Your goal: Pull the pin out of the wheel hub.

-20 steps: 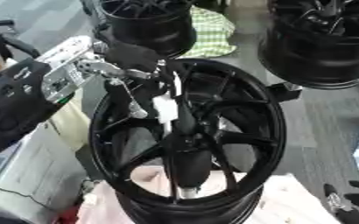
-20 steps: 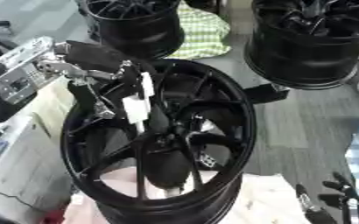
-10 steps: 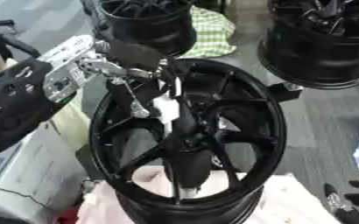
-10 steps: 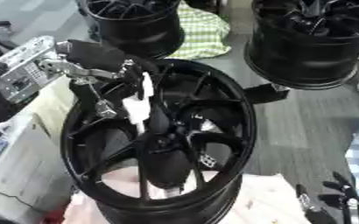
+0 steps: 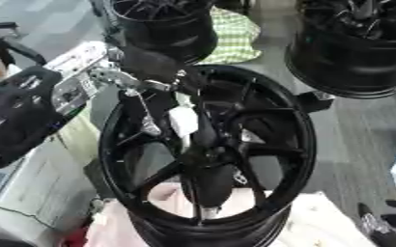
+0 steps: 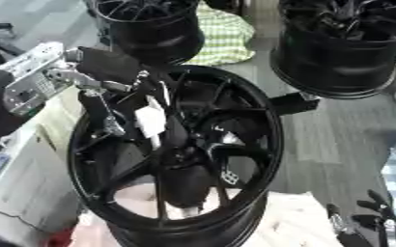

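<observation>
A large black spoked wheel hub [image 5: 277, 144] lies face up in the middle on a pale cloth. My left hand [image 5: 147, 65] comes in from the left over the hub's upper rim. Its fingers curl down between the spokes, open around a small white piece, the pin [image 5: 183, 121], just above the hub's centre. A long dark shape [image 5: 208, 178] runs down from there through the centre. My right hand [image 6: 366, 223] rests in the lower right corner with its fingers pointing up and to the left.
Two more black wheels stand behind, one at the back middle [image 5: 163, 24] and one at the back right [image 5: 353, 48]. A green checked cloth [image 5: 235, 34] lies between them. A pale cabinet [image 5: 32, 178] stands on the left.
</observation>
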You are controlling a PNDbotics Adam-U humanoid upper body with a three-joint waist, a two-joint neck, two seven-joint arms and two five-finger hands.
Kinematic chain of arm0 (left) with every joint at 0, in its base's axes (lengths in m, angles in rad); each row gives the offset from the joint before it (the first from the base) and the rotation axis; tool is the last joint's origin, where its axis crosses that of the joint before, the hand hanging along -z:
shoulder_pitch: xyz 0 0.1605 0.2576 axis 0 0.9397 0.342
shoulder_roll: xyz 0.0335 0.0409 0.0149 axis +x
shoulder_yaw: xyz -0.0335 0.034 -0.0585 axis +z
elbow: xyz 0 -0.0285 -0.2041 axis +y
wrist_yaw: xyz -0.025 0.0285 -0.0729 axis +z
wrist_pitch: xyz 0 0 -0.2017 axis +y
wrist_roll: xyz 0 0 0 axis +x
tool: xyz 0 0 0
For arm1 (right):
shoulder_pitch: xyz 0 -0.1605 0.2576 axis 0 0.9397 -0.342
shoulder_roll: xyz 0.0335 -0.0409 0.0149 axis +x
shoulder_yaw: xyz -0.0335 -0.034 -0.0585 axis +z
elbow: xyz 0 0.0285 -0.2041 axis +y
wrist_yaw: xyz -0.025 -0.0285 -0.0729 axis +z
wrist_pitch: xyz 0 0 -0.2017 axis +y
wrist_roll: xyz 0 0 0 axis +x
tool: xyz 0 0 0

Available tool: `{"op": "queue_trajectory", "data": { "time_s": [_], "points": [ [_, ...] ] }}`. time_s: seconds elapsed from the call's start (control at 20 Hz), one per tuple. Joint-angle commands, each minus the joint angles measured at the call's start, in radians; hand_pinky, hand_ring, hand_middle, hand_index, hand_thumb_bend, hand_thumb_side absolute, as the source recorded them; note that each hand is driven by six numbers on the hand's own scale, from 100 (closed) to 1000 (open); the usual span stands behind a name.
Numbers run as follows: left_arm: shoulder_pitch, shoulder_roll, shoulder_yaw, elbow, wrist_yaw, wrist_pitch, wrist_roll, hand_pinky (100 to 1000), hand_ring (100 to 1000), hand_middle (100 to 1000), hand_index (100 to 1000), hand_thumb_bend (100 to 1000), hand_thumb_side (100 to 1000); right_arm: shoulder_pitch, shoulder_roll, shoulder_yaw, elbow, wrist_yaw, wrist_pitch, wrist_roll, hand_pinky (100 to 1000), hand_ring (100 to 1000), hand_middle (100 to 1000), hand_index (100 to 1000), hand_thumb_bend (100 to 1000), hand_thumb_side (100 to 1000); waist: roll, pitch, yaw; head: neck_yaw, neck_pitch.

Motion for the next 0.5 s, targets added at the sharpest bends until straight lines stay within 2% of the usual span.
{"op": "queue_trajectory", "data": {
  "time_s": [0.05, 0.5],
  "points": [
    [-0.016, 0.014, 0.010, -0.003, -0.007, -0.348, -0.349, 563, 1000, 757, 889, 432, 347, -0.009, -0.015, -0.004, -0.015, 0.008, -0.001, 0.001, 696, 626, 733, 934, 429, 341, 0.000, -0.005, -0.001, 0.002, 0.006],
    [-0.016, 0.001, 0.007, 0.010, 0.002, -0.348, -0.349, 541, 1000, 660, 817, 361, 331, -0.012, -0.015, -0.003, -0.016, 0.010, 0.000, 0.003, 696, 626, 733, 935, 427, 347, 0.001, -0.004, -0.003, 0.004, 0.006]
  ]
}}
